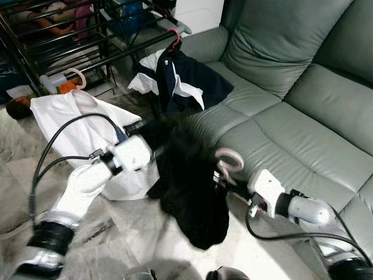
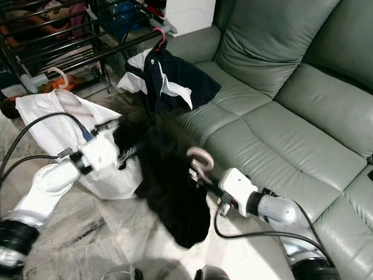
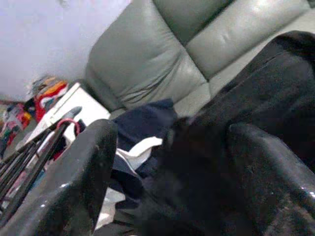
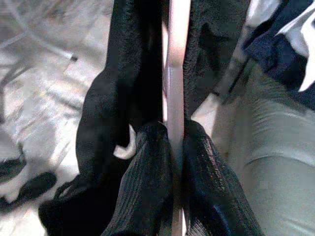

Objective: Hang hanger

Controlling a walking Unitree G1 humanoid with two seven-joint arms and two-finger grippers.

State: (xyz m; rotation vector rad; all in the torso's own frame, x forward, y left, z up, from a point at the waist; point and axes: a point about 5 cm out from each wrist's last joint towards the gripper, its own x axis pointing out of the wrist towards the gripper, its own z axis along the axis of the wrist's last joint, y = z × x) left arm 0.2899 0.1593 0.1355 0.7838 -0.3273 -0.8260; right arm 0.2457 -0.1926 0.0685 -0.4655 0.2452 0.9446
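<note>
Right gripper point(image 4: 174, 147) clamped tight on pink hanger point(image 4: 176, 73) carrying black garment point(image 1: 189, 181), just in front of the grey sofa point(image 1: 303, 122); left gripper point(image 3: 167, 167) jaws spread wide, garment between them.

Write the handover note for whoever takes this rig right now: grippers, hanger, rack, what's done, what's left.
Right gripper: shut on the pale pink hanger carrying the black garment.
Left gripper: open, fingers either side of the black garment's upper edge.
Drying rack: ahead to the left; a white garment and a navy garment already hang on it.
Done: hanger lifted before the sofa.
Left: hook it on the rack.
</note>
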